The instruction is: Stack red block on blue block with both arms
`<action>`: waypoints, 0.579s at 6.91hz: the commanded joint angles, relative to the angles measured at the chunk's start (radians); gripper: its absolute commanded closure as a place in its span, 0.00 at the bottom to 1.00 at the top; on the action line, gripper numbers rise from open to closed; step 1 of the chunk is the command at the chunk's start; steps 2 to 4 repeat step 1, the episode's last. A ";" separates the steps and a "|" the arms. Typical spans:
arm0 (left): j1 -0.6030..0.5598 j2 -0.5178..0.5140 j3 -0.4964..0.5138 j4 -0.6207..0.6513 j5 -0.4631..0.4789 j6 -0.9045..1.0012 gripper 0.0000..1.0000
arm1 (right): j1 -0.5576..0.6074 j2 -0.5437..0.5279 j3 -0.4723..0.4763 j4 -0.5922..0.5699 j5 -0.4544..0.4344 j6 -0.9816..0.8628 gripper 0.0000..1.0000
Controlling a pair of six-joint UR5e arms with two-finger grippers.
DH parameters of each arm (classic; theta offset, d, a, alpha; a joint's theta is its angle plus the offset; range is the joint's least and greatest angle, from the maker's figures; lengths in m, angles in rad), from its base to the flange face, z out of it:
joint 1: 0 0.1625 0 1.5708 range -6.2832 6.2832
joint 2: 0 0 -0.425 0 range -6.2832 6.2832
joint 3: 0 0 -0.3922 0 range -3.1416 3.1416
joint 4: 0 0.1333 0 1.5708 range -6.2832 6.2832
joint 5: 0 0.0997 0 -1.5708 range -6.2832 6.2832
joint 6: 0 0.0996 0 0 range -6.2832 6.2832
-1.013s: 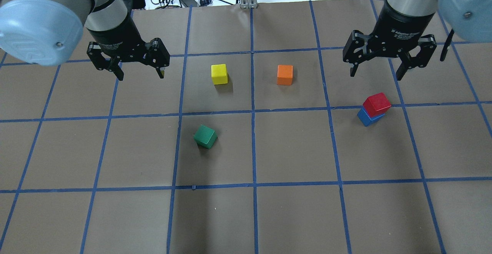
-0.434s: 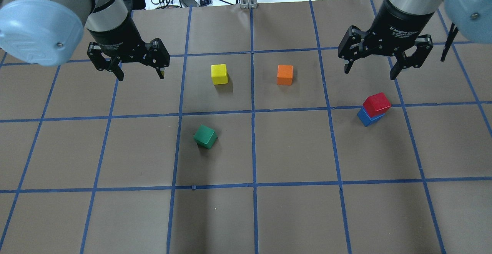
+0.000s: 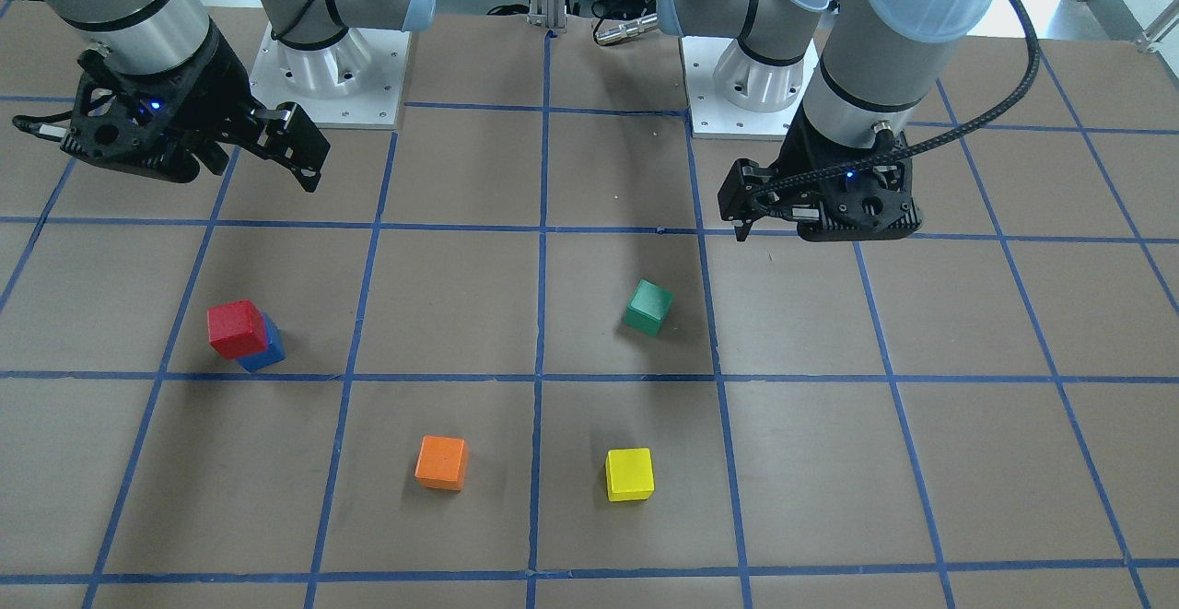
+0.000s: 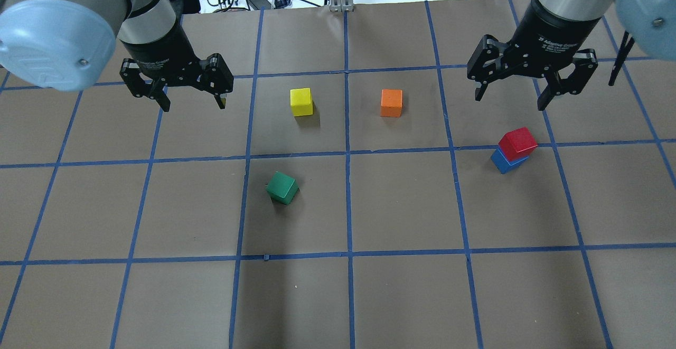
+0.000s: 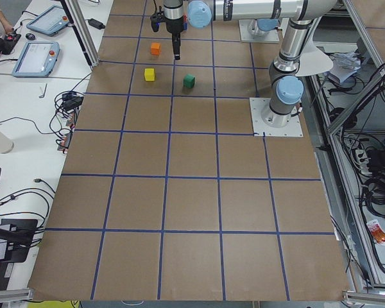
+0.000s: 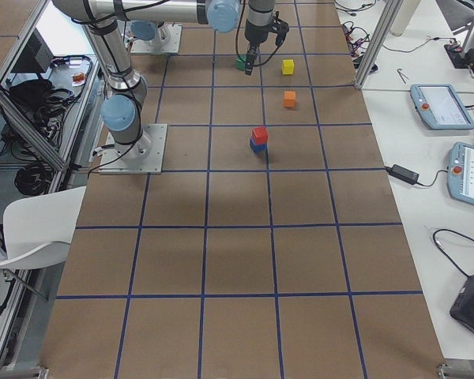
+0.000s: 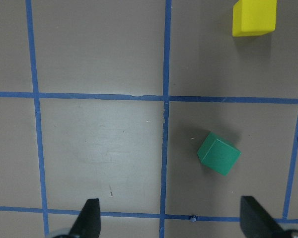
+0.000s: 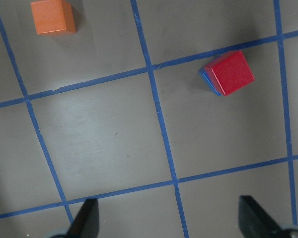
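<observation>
The red block [image 4: 517,141] sits on top of the blue block [image 4: 506,162] on the right side of the table, twisted a little so a blue corner shows. The stack also shows in the front view, red block [image 3: 237,327] over blue block [image 3: 270,348], and in the right wrist view [image 8: 231,72]. My right gripper [image 4: 510,101] is open and empty, raised above the table on the far side of the stack and apart from it. My left gripper [image 4: 194,105] is open and empty, high over the left side of the table.
A yellow cube [image 4: 301,101] and an orange cube [image 4: 391,102] stand in the far middle squares. A green cube [image 4: 282,187] lies turned, left of centre and nearer to me. Cables and a metal post lie past the table's far edge.
My right gripper has shifted slightly up and away from the stack, still open. The left arm and all the cubes have not moved.
</observation>
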State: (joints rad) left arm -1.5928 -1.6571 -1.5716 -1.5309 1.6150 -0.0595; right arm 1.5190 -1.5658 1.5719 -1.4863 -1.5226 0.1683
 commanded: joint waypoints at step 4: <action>0.001 0.005 -0.002 -0.001 0.003 0.003 0.00 | 0.000 -0.002 0.000 0.001 0.001 0.002 0.00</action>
